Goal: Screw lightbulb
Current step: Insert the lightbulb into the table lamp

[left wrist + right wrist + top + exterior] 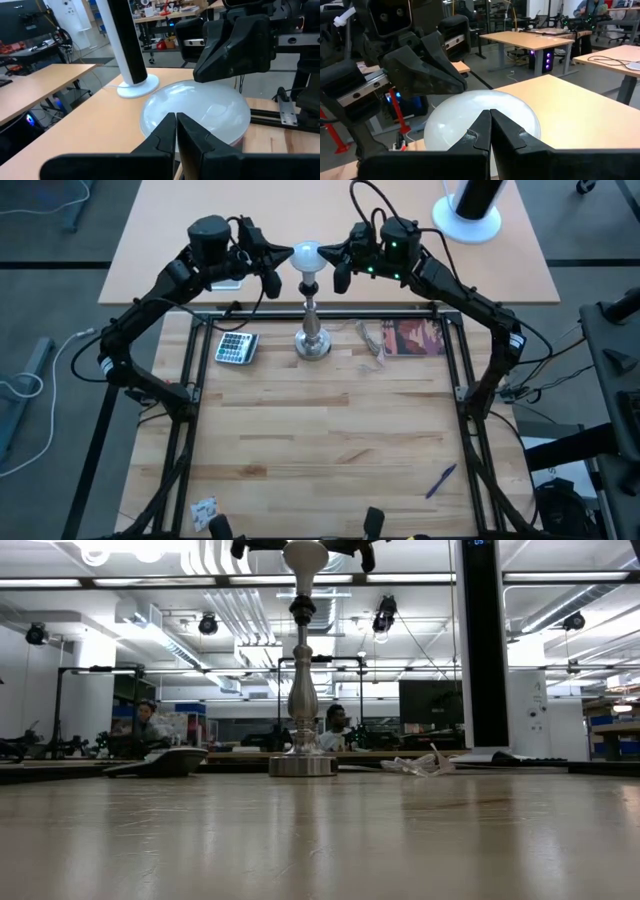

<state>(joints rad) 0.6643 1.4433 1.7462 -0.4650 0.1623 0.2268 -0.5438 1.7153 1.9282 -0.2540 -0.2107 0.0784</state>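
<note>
The white frosted lightbulb stands upright with its base in the black socket on top of the silver stand. The stand's round foot rests on the wooden table. In the low view the bulb shows at the top edge above the stand. My left gripper is shut at the bulb's left side. My right gripper is shut at its right side. Each wrist view shows the bulb's dome just beyond that arm's shut fingertips, with the other gripper behind it. My left gripper has its shut fingertips against the left side of the bulb's dome, coming about level from the table's left. The bulb stays upright in the socket. My right gripper has its shut fingertips against the right side of the dome, coming about level from the table's right, opposite the left gripper.
A calculator lies left of the stand. Clear wrapping and a book lie to its right. A pen and a small packet lie near the front. A black-and-white cylinder on a round base stands on the far table.
</note>
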